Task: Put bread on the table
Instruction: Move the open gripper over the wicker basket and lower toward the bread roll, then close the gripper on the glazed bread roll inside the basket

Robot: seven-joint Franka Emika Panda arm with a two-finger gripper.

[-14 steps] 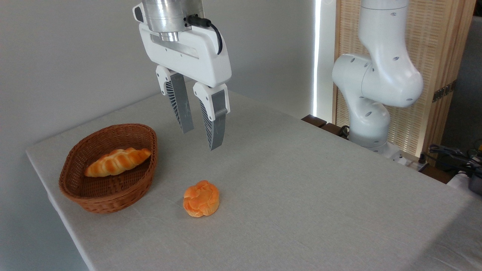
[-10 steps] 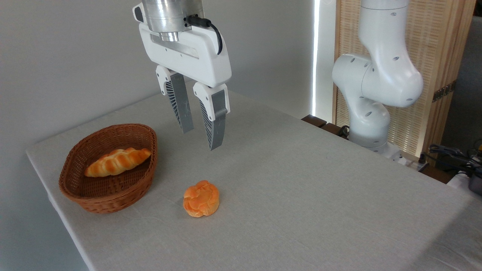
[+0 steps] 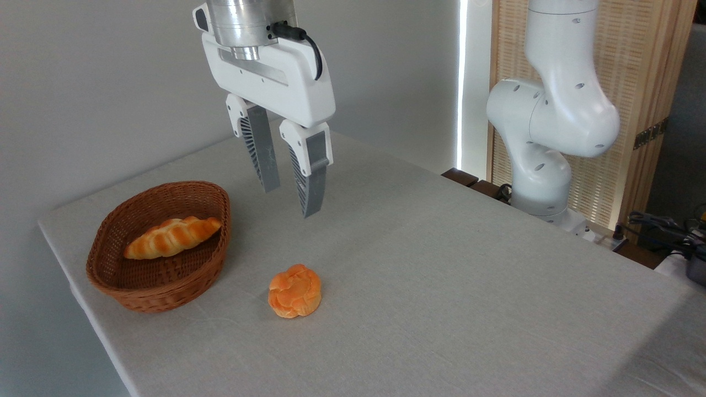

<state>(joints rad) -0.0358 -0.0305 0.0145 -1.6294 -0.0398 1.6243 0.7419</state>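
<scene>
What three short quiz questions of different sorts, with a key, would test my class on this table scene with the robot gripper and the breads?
1. True or false: the long golden-brown braided bread lies inside the oval brown wicker basket.
2. Multiple choice: the round orange knotted bun rests on A) the basket, B) the light grey cloth-covered table, C) the gripper.
3. Fill in: the white two-finger gripper hangs above the table with its jaws ____.

Key: 1 true; 2 B; 3 open, holding nothing.

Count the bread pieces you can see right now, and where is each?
2. The braided loaf lies inside the wicker basket at left. The round orange bun sits on the table right of the basket. Nothing seems hidden.
</scene>
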